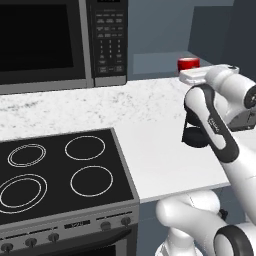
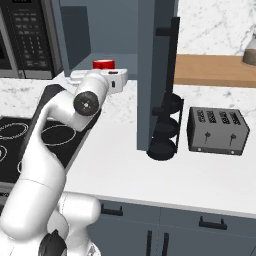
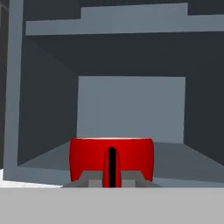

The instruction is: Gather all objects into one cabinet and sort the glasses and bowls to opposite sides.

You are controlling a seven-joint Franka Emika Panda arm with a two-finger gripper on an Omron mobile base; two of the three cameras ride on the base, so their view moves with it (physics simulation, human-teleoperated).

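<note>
A small glossy red cup [image 3: 111,153] stands upright on the floor of a slate-blue wall recess [image 3: 131,109], near its front edge. It also shows as the red cup [image 1: 188,64] and the red cup [image 2: 103,64]. My gripper [image 3: 111,173] points level into the recess, right in front of the cup. Its two fingertips stand close together with the cup's handle between them. The white hand [image 1: 196,75], also the hand [image 2: 100,76], hides the cup's foot. The dark bowl and the two beige mugs are out of view.
A microwave [image 1: 50,40] stands left of the recess above the white marble counter [image 1: 160,145]. A black stove [image 1: 60,170] lies at the front left. Right of a tall slate-blue panel [image 2: 150,75] are a dark tiered rack [image 2: 167,130] and a grey toaster [image 2: 217,131].
</note>
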